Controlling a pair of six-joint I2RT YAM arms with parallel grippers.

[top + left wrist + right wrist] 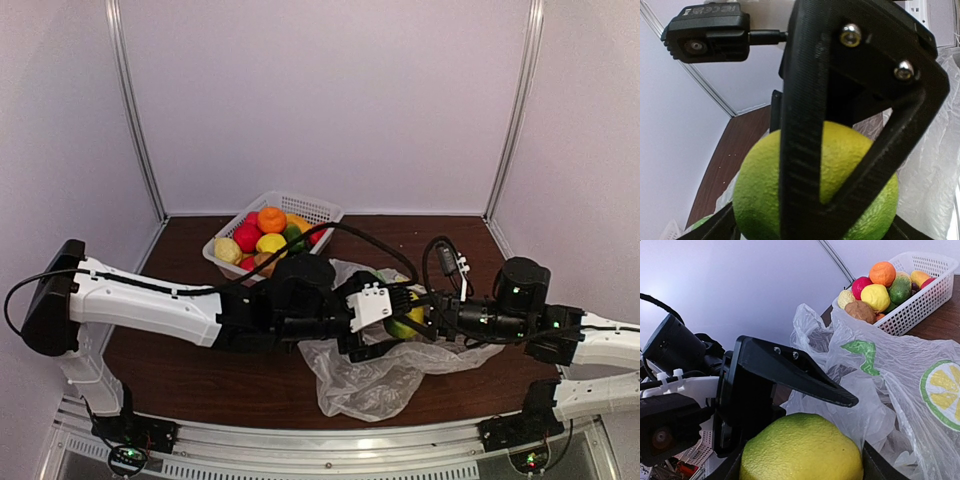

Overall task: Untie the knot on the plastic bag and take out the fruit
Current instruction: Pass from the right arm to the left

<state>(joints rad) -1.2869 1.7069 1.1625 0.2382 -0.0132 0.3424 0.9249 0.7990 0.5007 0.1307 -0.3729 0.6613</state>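
Observation:
A yellow-green round fruit (pixel 404 325) hangs just above the crumpled clear plastic bag (pixel 380 378), where the two arms meet. My right gripper (pixel 420 320) is shut on it. In the right wrist view the fruit (pixel 800 450) fills the space between my right gripper's (pixel 801 471) own fingers. My left gripper (pixel 392 318) is open around the same fruit. One of its fingers (pixel 805 377) stands a little above the fruit, with a gap. In the left wrist view a right finger (pixel 805 150) crosses the fruit (pixel 757 192). The knot is not in view.
A white lattice basket (pixel 312 207) at the back of the table holds several toy fruits, red, orange, yellow, green and brown. The bag's film (pixel 900 390) with lime-slice print spreads toward the basket (pixel 920 305). White walls close in the table on three sides.

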